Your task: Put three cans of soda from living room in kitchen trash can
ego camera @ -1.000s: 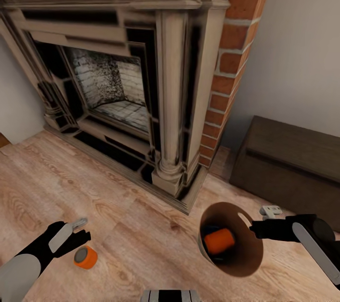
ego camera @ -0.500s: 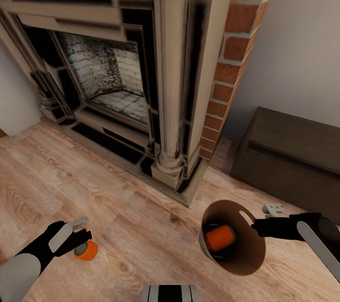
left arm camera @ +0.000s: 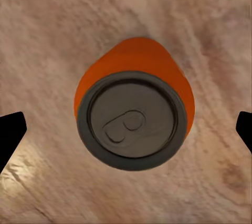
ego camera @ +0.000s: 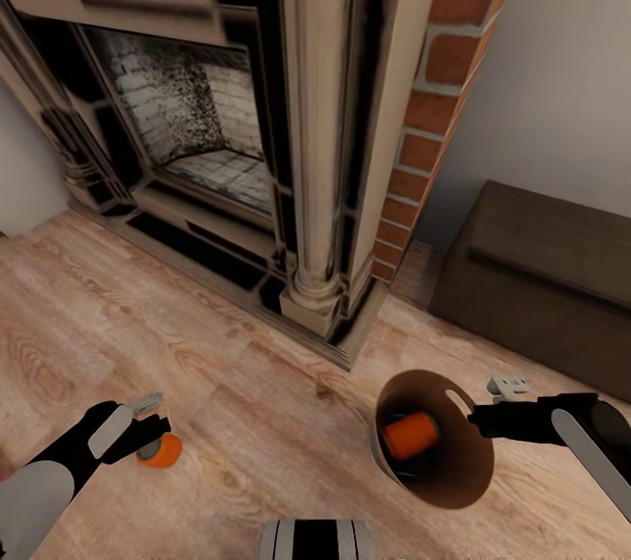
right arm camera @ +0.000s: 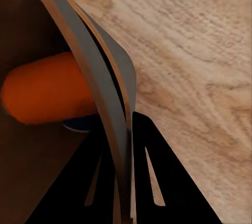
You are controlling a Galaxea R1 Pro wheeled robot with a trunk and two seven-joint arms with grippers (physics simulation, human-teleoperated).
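Upright orange soda can [left arm camera: 134,113] on the wood floor [ego camera: 263,420], long axis vertical, directly beneath the spread left claw [ego camera: 151,428]; right claw [right arm camera: 123,182] pinches the tash can [ego camera: 469,464] rim.

Bare floor [ego camera: 263,420] around standing orange can [ego camera: 159,450]; left jaws wide either side. Fireplace plinth [ego camera: 315,323], cabinet [ego camera: 535,288] well apart.

A bright orange soda can [left arm camera: 134,116] with a dark grey lid and pull tab stood upright on the light wood-plank floor [left arm camera: 47,34], dead centre between the two black jaws, which sat wide apart, touching nothing.
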